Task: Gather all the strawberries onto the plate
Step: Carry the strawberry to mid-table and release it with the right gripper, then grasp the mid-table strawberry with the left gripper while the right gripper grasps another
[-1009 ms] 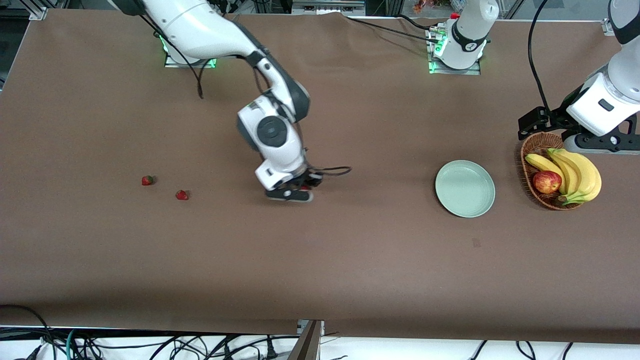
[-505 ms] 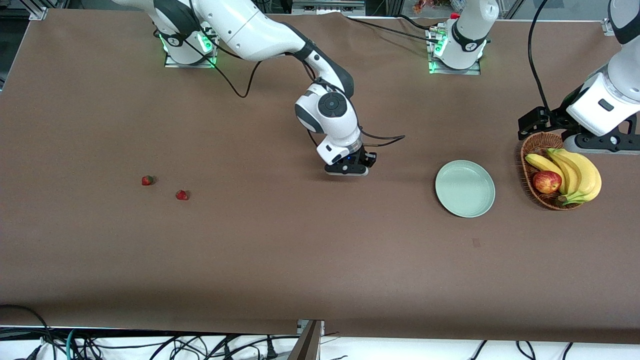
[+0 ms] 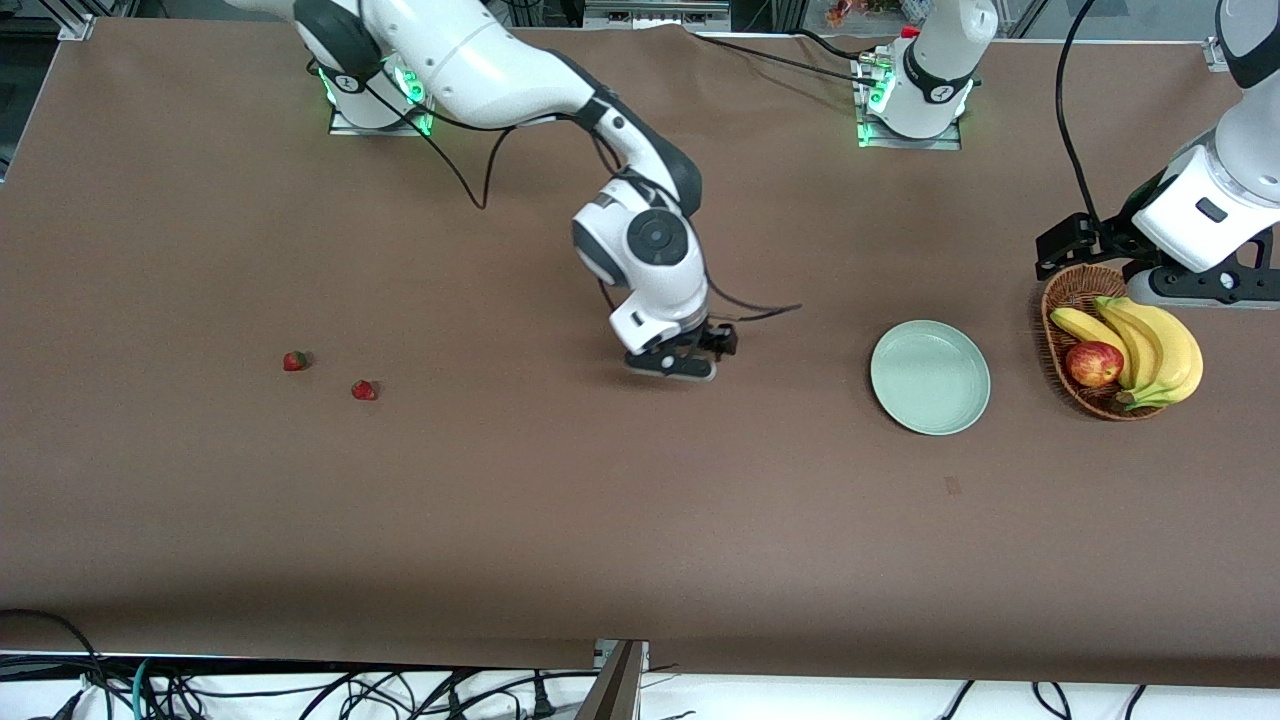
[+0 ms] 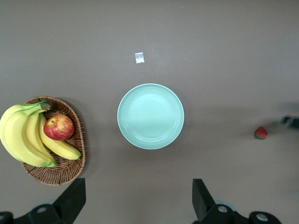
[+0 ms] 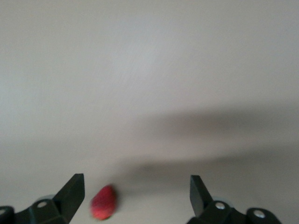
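Nearest you, two strawberries (image 3: 364, 390) (image 3: 294, 360) lie untouched toward the right arm's end, their dark caps turned toward the plate (image 3: 930, 377), which holds nothing. Since half a second ago your right gripper (image 3: 675, 365) has dropped back, well short of the plate; its jaws are spread and the third strawberry (image 5: 103, 207) looks loose beneath them, heading blurred, so probably released early. Your left gripper (image 4: 138, 205) waits by the basket (image 3: 1075, 350), jaws spread

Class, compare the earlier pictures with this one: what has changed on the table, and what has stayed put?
The right gripper swung toward the plate, then drew back a little and lower, open over a strawberry. Two strawberries, plate, basket and the waiting left gripper stayed put.
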You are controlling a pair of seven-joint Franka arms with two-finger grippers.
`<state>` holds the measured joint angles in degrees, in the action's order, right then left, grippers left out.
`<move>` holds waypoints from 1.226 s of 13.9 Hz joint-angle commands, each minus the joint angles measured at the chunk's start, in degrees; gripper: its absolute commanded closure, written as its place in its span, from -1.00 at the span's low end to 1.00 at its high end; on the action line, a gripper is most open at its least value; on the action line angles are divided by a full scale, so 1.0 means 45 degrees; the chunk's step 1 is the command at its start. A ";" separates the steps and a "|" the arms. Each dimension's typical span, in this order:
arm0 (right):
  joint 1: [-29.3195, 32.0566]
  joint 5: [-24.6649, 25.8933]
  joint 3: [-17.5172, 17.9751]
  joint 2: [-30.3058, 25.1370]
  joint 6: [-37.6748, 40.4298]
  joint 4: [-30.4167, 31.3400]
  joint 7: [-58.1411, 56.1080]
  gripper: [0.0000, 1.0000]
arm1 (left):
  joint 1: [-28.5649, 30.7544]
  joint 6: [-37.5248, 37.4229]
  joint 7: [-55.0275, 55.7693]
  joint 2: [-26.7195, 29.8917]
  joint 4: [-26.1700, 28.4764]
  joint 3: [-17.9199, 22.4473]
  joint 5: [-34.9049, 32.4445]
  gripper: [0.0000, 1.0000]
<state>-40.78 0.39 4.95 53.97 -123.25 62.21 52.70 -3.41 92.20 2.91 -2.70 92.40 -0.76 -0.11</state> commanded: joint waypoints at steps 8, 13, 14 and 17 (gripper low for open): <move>0.3413 0.0069 -0.0945 -0.1349 0.4361 0.0393 -0.6688 -1.00 | -0.1892 0.0537 0.2137 -0.3359 0.0090 -0.0904 0.1510 -1.00; 0.6206 0.0107 -0.0399 -0.2634 0.3723 0.3957 -0.8679 -1.00 | -0.5561 0.4769 0.6721 -0.6580 0.0208 -0.0867 0.1393 -1.00; 0.6539 0.0166 -0.0398 -0.3257 0.2886 0.5379 -0.8780 -1.00 | -0.6091 0.6253 0.8340 -0.7168 0.0247 -0.0886 0.1354 -1.00; 0.7691 0.0225 -0.0398 -0.4745 0.0791 0.8454 -1.0668 -1.00 | -0.6877 0.6834 0.9841 -0.7779 0.0576 -0.0866 0.0304 -1.00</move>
<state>-9.24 0.57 1.61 41.35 -114.35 86.86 9.39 -33.77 123.09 44.78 -37.21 94.86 -5.77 4.34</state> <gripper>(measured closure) 0.000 0.000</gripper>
